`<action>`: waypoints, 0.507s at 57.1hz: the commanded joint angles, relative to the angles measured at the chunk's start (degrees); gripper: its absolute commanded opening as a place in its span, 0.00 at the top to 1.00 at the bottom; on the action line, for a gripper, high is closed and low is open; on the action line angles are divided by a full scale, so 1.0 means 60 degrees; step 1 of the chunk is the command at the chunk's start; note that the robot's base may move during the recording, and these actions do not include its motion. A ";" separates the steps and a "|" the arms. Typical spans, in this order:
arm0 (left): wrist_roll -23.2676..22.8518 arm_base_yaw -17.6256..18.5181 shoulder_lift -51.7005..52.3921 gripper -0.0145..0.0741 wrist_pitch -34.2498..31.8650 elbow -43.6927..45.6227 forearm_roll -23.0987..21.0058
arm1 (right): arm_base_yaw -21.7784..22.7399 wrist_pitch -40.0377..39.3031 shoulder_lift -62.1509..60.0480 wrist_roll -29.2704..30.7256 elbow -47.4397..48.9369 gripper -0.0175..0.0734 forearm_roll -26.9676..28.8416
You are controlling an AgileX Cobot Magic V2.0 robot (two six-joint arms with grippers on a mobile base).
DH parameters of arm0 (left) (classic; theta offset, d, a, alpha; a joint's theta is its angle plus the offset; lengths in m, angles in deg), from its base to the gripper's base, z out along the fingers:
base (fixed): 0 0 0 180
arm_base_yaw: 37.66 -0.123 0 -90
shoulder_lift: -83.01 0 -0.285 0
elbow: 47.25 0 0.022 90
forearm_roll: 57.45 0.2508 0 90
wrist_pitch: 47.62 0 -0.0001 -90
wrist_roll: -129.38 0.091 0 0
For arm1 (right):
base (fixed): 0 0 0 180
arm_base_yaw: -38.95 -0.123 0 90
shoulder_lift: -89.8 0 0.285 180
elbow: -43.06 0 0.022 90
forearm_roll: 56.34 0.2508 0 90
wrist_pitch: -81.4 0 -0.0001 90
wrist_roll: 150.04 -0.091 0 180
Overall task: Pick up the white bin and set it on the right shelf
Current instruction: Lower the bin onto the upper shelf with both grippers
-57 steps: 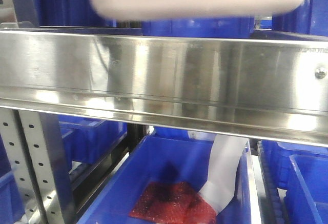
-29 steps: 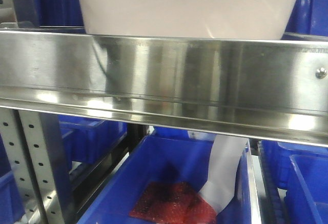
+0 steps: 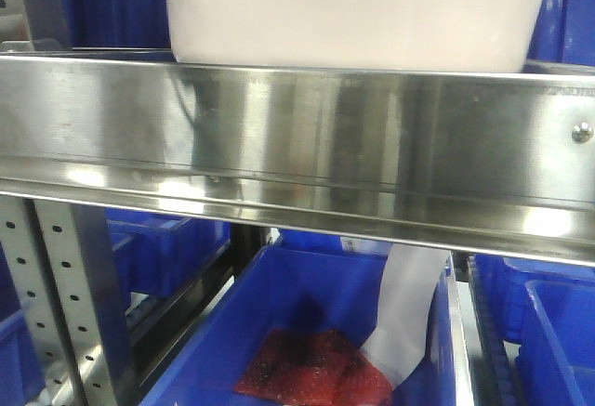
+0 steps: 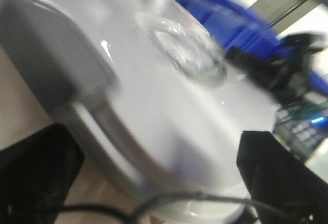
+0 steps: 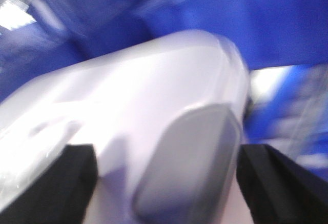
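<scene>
Large pale pinkish-white plastic bin [image 3: 353, 16], upper centre, base hidden behind shiny stainless-steel shelf rail [image 3: 297, 137]. Left gripper [image 4: 154, 183] and right gripper [image 5: 166, 183] straddle its grey lid recesses [image 5: 189, 157]; pinching or loose, I cannot tell (wrist views blurred). Risk: released unseated, bin tips over rail.

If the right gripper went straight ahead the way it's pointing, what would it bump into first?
The white bin. The right gripper points at the grey handle recess on its lid, just ahead between its fingers, though blur hides the gap.
</scene>
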 commanded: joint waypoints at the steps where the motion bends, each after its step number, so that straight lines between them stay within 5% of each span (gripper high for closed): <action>1: 0.0139 0.0064 0.0454 0.30 -0.0243 0.0472 0.0063 | -0.0008 -0.0216 -0.0559 0.0716 0.0340 0.10 -0.0077; 22: 0.0076 0.0064 0.0965 0.31 0.0660 0.1719 0.1649 | -0.0008 -0.1143 -0.2160 0.1041 0.0340 0.10 -0.0992; 29: 0.0070 0.0064 0.1465 0.41 0.1126 0.1846 0.1729 | -0.0008 -0.1143 -0.3113 0.1041 0.0322 0.11 -0.0992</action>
